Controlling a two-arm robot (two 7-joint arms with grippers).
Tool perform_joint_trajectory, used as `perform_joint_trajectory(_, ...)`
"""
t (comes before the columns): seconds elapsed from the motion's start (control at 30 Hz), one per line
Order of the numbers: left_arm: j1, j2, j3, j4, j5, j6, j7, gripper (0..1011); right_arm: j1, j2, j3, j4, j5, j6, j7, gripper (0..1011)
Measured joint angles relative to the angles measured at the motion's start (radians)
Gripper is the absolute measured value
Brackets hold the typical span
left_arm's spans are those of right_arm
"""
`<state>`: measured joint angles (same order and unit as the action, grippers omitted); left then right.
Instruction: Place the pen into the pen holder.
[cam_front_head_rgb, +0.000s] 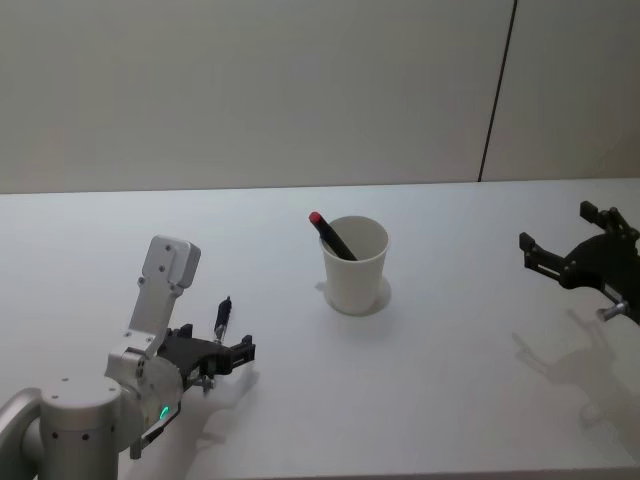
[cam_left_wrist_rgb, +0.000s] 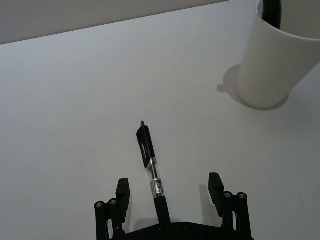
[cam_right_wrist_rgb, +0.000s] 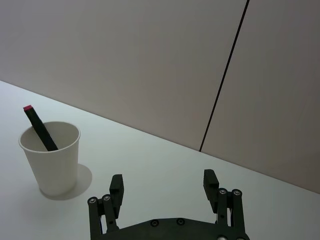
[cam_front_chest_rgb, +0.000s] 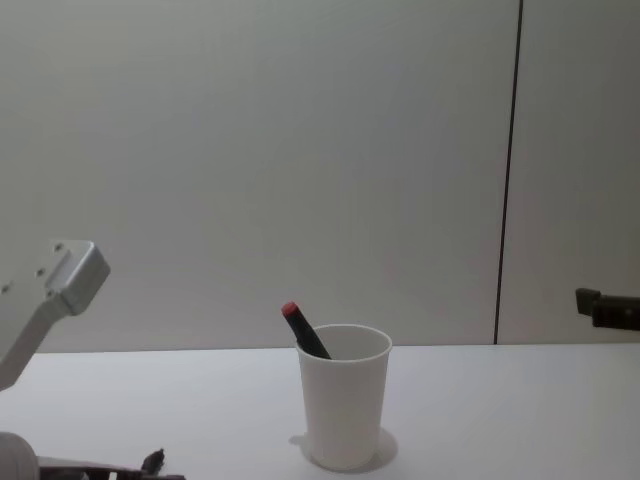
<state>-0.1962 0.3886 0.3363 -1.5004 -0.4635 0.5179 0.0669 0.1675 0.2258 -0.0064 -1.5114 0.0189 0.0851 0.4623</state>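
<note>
A black pen with a clear middle section lies on the white table, left of the pen holder. My left gripper is low over the pen's rear end, open, with one finger on each side and neither touching it. From the head, the pen pokes out ahead of the left gripper. The pen holder, a white paper cup, stands upright mid-table and holds a black marker with a red cap. My right gripper hovers open far to the right of the pen holder.
The white table runs back to a plain grey wall with a dark vertical seam. Bare tabletop lies between the pen and the cup, and between the cup and the right gripper.
</note>
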Motion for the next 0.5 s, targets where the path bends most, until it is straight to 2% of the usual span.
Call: perform_joint_trajectory(0.5, -0.023, -0.010, -0.005, 0.037, 0.020, 0.039, -0.031, 1000, 0.000, 0.000, 0.000, 0.000, 0.000, 0.000, 0.000, 1002)
